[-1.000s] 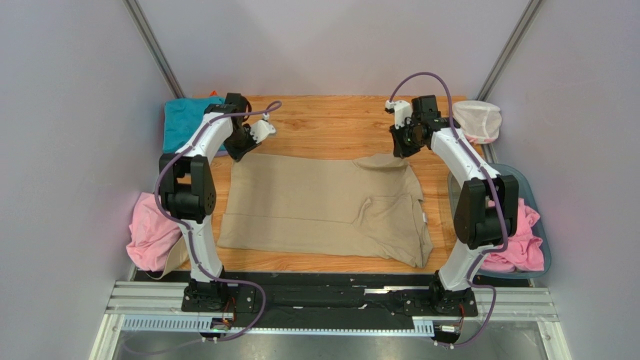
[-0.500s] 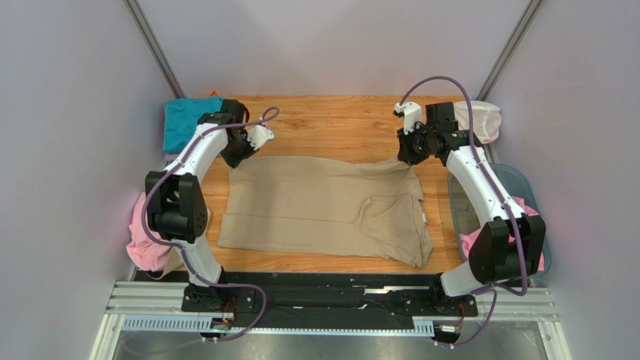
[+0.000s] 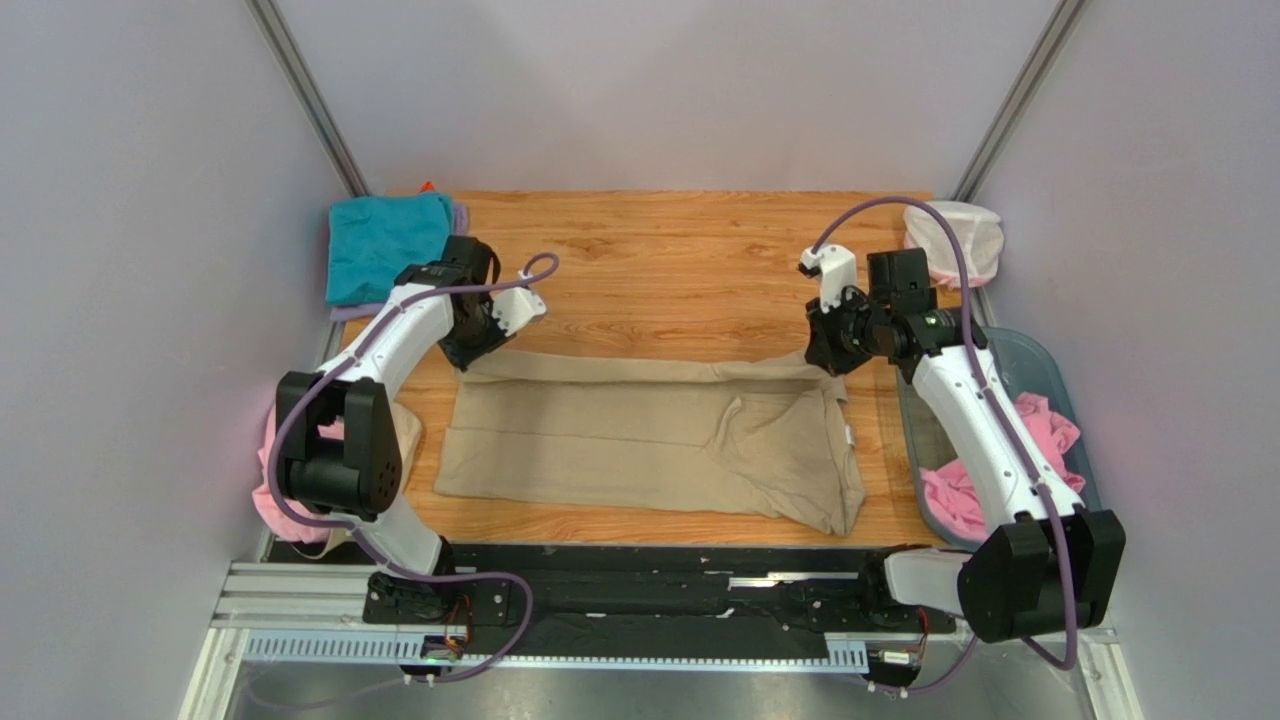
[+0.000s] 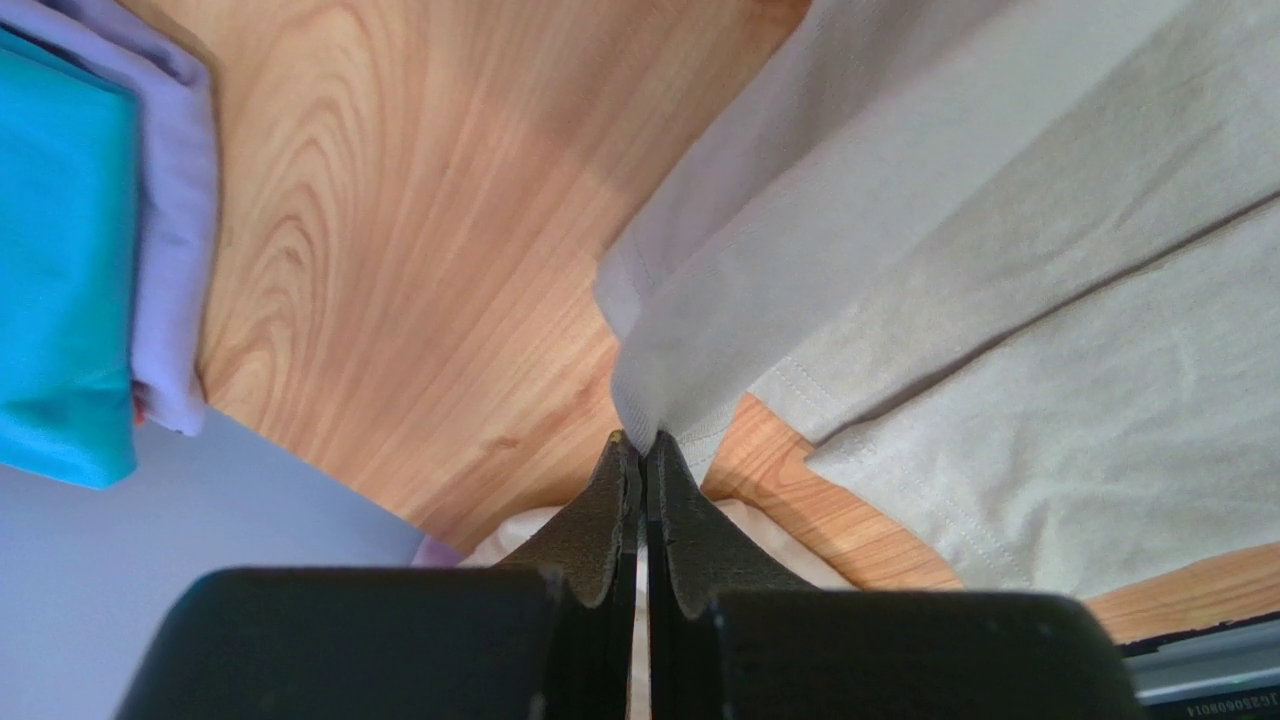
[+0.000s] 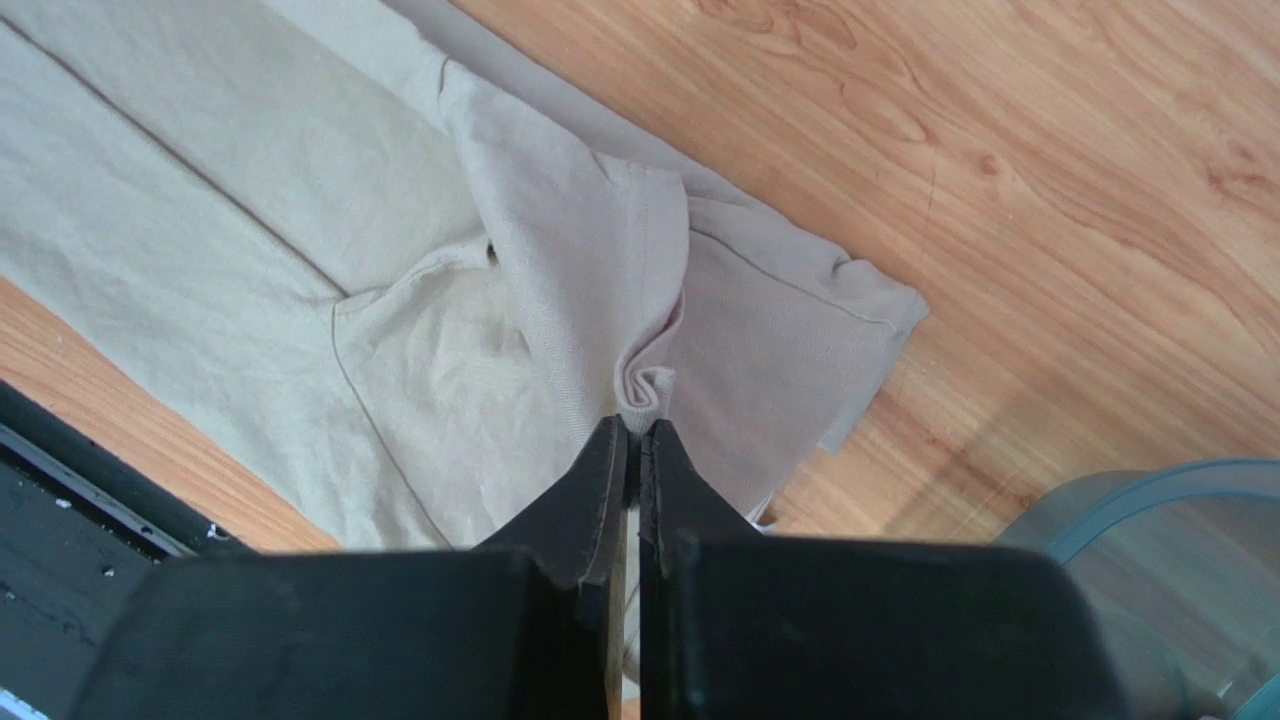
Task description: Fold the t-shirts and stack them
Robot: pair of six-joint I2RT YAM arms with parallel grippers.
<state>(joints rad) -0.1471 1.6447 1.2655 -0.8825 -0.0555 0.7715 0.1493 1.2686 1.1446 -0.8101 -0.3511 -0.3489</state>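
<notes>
The tan shirt (image 3: 646,435), half folded, is pinched at its far corners by the left fingers (image 4: 613,507) and right fingers (image 5: 598,488). A teal shirt (image 3: 376,248) is folded; pink shirts (image 3: 962,503) are left crumpled.

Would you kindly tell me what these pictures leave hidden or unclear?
- Lilac shirt: left wrist view, mostly under the teal shirt.
- Left pink shirt: top view, largely behind the left arm.
- Tub: right wrist view, cut off by the corner.

A serial number can be read upside down on the metal rail — one small label (image 4: 1220,705) is too blurred.
</notes>
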